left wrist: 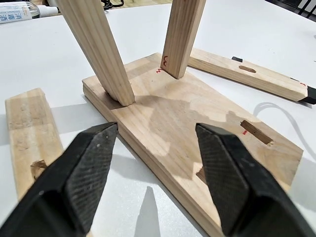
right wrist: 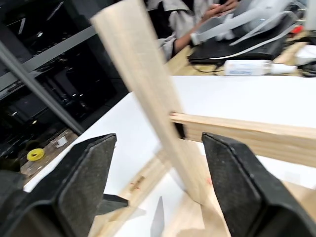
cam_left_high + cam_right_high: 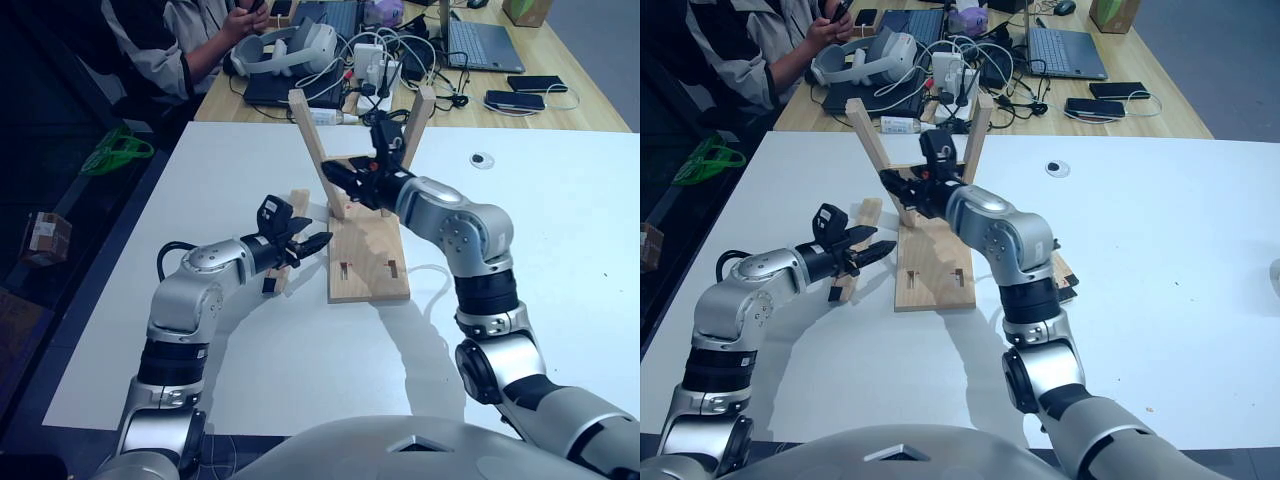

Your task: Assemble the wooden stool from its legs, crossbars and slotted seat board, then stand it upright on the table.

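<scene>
While the board [image 3: 368,262] lay flat, two legs [image 3: 313,145] socketed at its 12 o'clock end, left gripper [image 3: 312,245] gaped empty at 9 o'clock, right gripper [image 3: 338,178] gaped around one leg: stiff, light wood, probably best pinched mid-length.

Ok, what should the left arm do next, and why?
Probably lower the open left gripper onto the loose leg beside the seat board and close: both near slots are empty, and that leg lies close below it.
</scene>
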Controlling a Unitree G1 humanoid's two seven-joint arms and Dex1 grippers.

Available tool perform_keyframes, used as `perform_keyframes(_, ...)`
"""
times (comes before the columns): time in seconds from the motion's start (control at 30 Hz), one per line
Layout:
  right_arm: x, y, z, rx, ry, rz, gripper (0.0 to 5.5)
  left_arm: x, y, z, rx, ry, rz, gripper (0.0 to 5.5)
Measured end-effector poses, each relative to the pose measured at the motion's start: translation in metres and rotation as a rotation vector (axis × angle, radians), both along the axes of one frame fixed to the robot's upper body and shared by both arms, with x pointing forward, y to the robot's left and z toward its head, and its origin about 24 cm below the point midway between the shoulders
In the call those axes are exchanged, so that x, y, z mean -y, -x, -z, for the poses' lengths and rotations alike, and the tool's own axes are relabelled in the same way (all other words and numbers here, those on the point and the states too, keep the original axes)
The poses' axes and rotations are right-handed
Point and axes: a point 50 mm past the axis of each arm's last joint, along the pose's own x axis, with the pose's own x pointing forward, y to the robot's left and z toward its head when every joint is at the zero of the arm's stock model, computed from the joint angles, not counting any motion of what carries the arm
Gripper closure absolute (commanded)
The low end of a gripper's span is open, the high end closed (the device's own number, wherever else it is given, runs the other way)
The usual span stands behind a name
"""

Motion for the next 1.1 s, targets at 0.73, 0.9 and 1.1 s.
perform_keyframes(0.73,0.080,0.001,-0.008,0.060,0.042,-0.139,2.26,0.004,0.061,0.042,-0.291,-0.126,0.348,2.59)
perform_keyframes(0.9,0.065,-0.013,-0.033,0.154,-0.039,-0.133,2.26,0.028,0.060,0.043,-0.293,-0.071,0.409,2.59)
perform_keyframes(1.1,0.030,-0.051,-0.052,0.251,-0.062,-0.037,2.26,0.052,0.054,0.038,-0.256,-0.021,0.453,2.59)
